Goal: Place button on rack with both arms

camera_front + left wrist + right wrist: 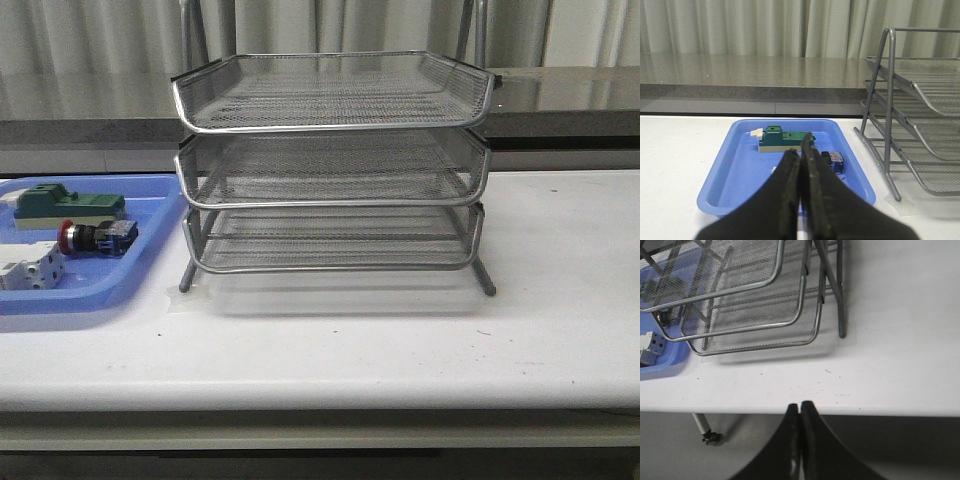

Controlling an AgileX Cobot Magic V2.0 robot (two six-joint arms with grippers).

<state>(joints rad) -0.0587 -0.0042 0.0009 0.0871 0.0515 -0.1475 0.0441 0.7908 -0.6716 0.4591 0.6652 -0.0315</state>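
The button point(95, 237) lies on its side in the blue tray point(150, 255) at the left of the white table point(560, 320), red head pointing away from the rack point(330, 170), which stands just beside the tray. A green block point(68, 203) sits behind the button and a white part point(28, 270) in front — all three untouched. The left gripper point(802, 150) is pressed closed on nothing, hanging short of the tray. The right gripper point(800, 410) is likewise clenched empty, over the table's near edge.
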